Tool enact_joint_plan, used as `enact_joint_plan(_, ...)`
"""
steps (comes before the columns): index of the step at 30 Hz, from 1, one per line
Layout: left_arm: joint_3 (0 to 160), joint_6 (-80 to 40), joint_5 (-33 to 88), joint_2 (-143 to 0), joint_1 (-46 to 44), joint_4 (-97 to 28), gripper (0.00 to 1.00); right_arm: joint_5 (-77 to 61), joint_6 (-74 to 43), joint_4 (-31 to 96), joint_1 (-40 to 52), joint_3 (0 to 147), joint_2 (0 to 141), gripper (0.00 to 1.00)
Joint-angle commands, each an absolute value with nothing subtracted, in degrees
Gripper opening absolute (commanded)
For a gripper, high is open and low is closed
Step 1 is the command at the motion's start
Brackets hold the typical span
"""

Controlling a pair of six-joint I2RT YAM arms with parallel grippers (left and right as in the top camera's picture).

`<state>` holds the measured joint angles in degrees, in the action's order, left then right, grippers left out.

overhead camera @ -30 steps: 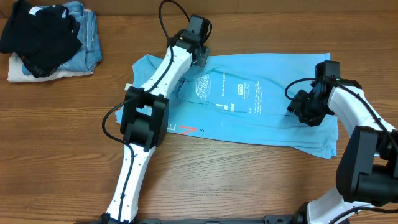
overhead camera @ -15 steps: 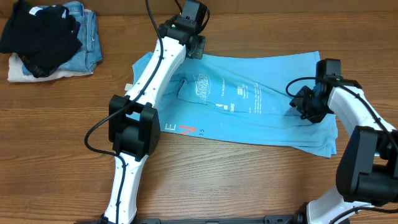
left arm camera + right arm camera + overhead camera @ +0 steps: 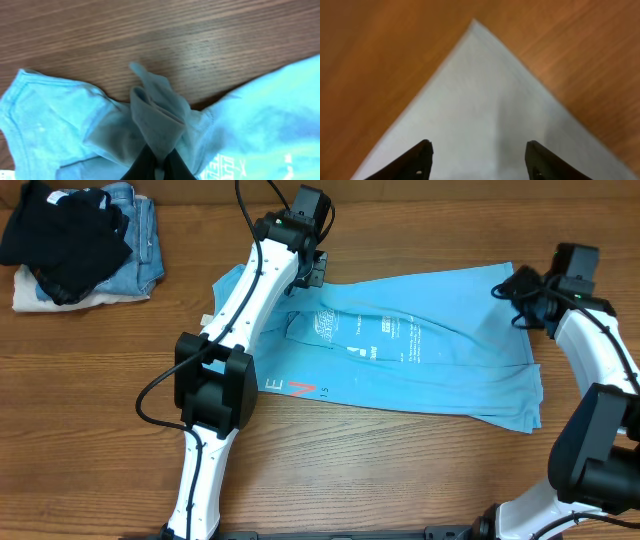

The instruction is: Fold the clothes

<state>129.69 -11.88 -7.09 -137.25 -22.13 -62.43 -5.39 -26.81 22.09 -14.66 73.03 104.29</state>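
Left arm [image 3: 245,305] reaches long across the worktop, left tool [image 3: 314,270] aimed down, fingers [image 3: 137,170] clamped tight together on a bunched fold of the T-shirt [image 3: 450,370] that stands up just ahead of the tips. Right arm [image 3: 600,355] is bent at the elbow with the wrist turned inward, right tool [image 3: 520,288] held low. Its fingers [image 3: 420,160] are spread wide with nothing gripped between them, and the T-shirt corner lies flat just beneath and ahead of them.
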Motion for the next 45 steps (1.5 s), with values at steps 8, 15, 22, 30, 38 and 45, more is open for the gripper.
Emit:
enact_joint_plan(8, 130.6, -13.4, -3.4, -136.1, -22.5, -64.0, 0.05, -7.2, -21.4, 17.5, -14.8, 84.9, 118.1, 0.59)
enact_joint_plan(15, 130.6, -13.4, -3.0, -136.1, -22.5, -64.3, 0.06, -5.1, -16.2, 26.2, -14.8, 100.1, 127.7, 0.59)
enact_joint_plan(22, 130.6, -14.4, -2.9, -136.1, -22.5, -64.8, 0.05, -1.7, -13.3, 26.8, -14.8, 103.2, 131.8, 0.58)
enact_joint_plan(30, 130.6, -15.4, -2.9, -136.1, -22.5, -64.9, 0.05, 0.4, -10.5, 24.1, -14.7, 103.2, 133.4, 0.57)
enact_joint_plan(38, 130.6, -15.5, -1.4, -136.1, -22.5, -64.9, 0.04, 0.3, -10.2, 22.3, -14.6, 103.2, 135.3, 0.55)
enact_joint_plan(45, 130.6, -15.5, -1.4, -136.1, -22.5, -64.8, 0.05, 0.4, -10.0, 21.1, -14.1, 103.2, 136.5, 0.51)
